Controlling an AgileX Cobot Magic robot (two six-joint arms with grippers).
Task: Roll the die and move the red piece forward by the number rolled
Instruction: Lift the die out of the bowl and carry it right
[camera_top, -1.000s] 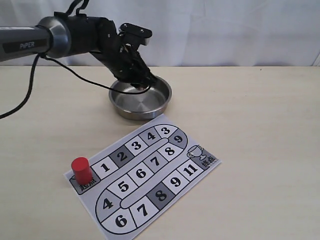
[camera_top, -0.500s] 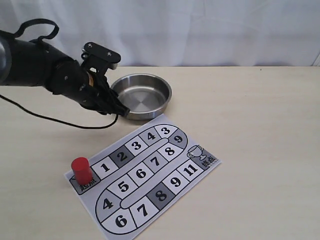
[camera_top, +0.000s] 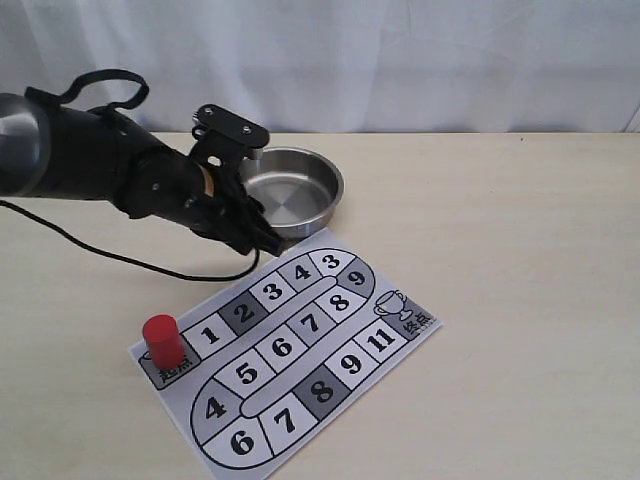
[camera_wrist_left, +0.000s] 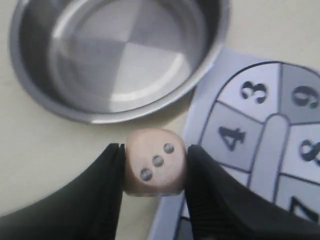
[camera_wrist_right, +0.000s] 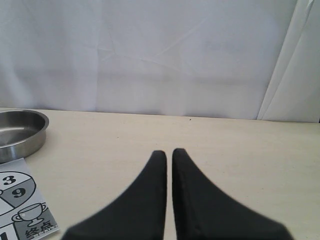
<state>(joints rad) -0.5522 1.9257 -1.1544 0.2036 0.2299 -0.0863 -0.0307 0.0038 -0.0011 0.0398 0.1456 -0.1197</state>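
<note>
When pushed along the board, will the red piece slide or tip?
The red piece stands upright, taller than wide, so a high push may tip it. Its glossy sides may slip when gripped. Lying down, it would probably roll.

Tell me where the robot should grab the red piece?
Probably by its curved sides near the top, coming straight down from above: the red piece stands upright on the corner square of the board, with open space all around it.
</note>
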